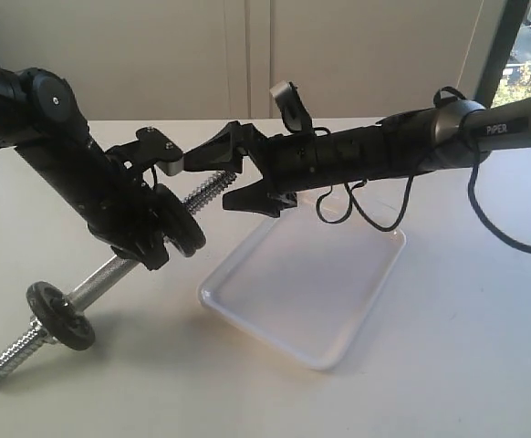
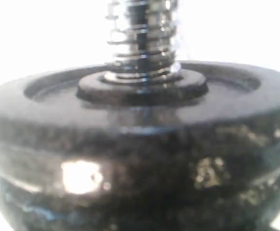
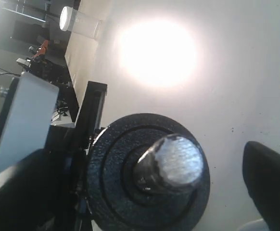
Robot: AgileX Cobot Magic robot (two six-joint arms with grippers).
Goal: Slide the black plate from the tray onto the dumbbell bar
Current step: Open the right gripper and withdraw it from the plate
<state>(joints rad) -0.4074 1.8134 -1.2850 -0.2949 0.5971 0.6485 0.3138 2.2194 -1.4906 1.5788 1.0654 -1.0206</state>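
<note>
The dumbbell bar (image 1: 110,271) slants up from the table, held near its middle by my left gripper (image 1: 154,245). The black plate (image 1: 182,224) is threaded on the bar, right against that gripper. It fills the left wrist view (image 2: 140,144), with the threaded rod (image 2: 142,36) rising from its hole and my own fingers hidden behind it. My right gripper (image 1: 206,185) is open and straddles the bar's upper threaded end without touching the plate (image 3: 147,178); the bar's end face (image 3: 173,161) points at its camera. The white tray (image 1: 311,283) holds nothing.
A thinner dark disc (image 1: 60,316) sits on the bar near its low threaded end (image 1: 1,365), which is down at the table. The right arm (image 1: 384,146) reaches across above the tray's far edge, with loose cables (image 1: 366,205) hanging below it.
</note>
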